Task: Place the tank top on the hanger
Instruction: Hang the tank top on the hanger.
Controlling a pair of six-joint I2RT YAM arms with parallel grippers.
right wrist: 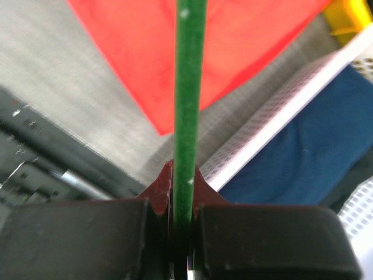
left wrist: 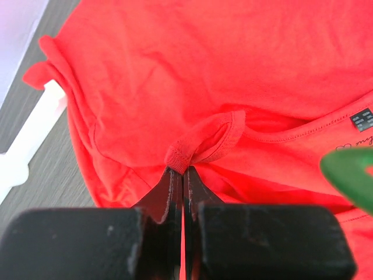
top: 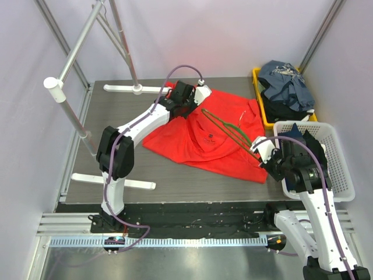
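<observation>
Two clamped grips: your left gripper [left wrist: 182, 170] pinches a hemmed edge of the tank top [left wrist: 204, 70] at its tips (limp, should drape), while your right gripper [right wrist: 183, 175] bites the hanger [right wrist: 189, 87], thin and probably stiff.

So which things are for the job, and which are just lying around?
For the job: red tank top, pinched by the left fingers; green hanger, pinched by the right fingers.
Just lying about: dark clothes in the yellow bin; white basket with blue cloth; metal rack.
</observation>
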